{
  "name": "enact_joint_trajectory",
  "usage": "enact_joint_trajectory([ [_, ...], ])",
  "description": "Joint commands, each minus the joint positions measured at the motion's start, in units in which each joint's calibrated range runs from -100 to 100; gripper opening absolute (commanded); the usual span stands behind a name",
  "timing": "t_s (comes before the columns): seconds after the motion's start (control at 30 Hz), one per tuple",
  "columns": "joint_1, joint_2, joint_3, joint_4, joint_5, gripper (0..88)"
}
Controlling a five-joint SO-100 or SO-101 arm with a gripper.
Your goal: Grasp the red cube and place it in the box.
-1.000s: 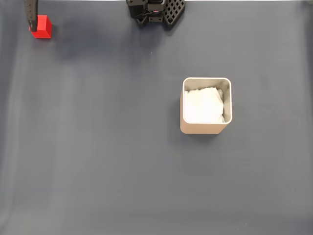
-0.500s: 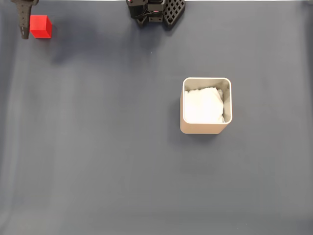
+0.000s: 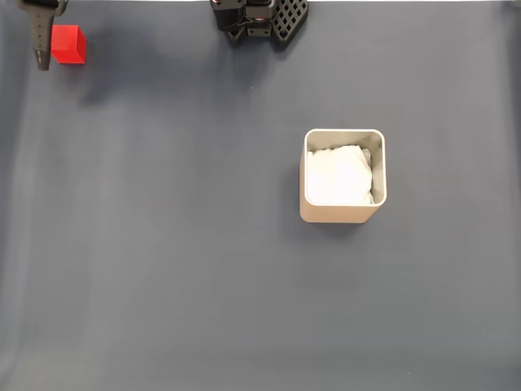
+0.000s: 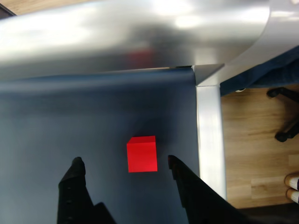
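The red cube [image 3: 67, 44] sits on the dark mat in the far top-left corner of the fixed view. One dark gripper finger [image 3: 39, 42] stands just left of it, with a small gap. In the wrist view my gripper [image 4: 124, 160] is open. The red cube [image 4: 142, 154] rests on the mat between the two fingertips and slightly ahead of them, nearer the right finger [image 4: 180, 179], touching neither. The box [image 3: 343, 213], beige-grey with white padding inside, stands right of centre in the fixed view, far from the cube.
The arm's black base [image 3: 259, 16] is at the top middle of the fixed view. In the wrist view a metal table edge [image 4: 208, 135] runs just right of the cube, with wooden floor and a chair base [image 4: 285, 114] beyond it.
The gripper finger has moved left, from against the cube's left top edge to a small gap beside it. The cube sits squarer. The box has not moved.
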Motion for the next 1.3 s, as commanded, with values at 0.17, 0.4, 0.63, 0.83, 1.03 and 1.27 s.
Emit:
enact_joint_trajectory([
  [0.17, 0.54, 0.73, -0.34, -1.66, -0.24, 43.3],
  [0.4, 0.54, 1.68, -0.34, -2.32, -0.54, 43.3],
  [0.63, 0.90, 2.80, -0.34, -2.97, -0.83, 43.5],
  [0.83, 1.39, 3.75, -0.16, -3.63, -0.78, 43.5],
  [1.03, 1.75, 3.84, 1.02, -4.70, -0.68, 43.5],
  [1.27, 1.96, 3.93, 2.03, -5.44, -0.54, 43.5],
])
